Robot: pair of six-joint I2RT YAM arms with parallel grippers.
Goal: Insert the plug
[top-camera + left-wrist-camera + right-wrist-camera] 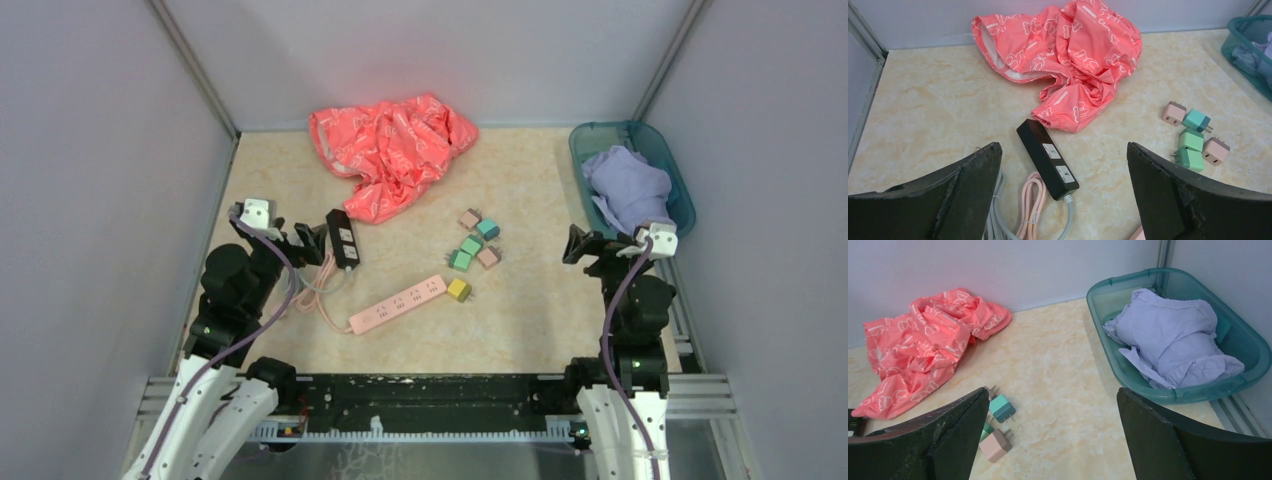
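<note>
Peeking past left pincer (1063, 148), pink strip (1137, 235), mostly hidden

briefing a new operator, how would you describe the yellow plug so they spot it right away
Find the pink power strip lying diagonally mid-table. The yellow plug sits beside its right end, apart from the pink and green plugs beyond it. It is the only yellow one.
</note>
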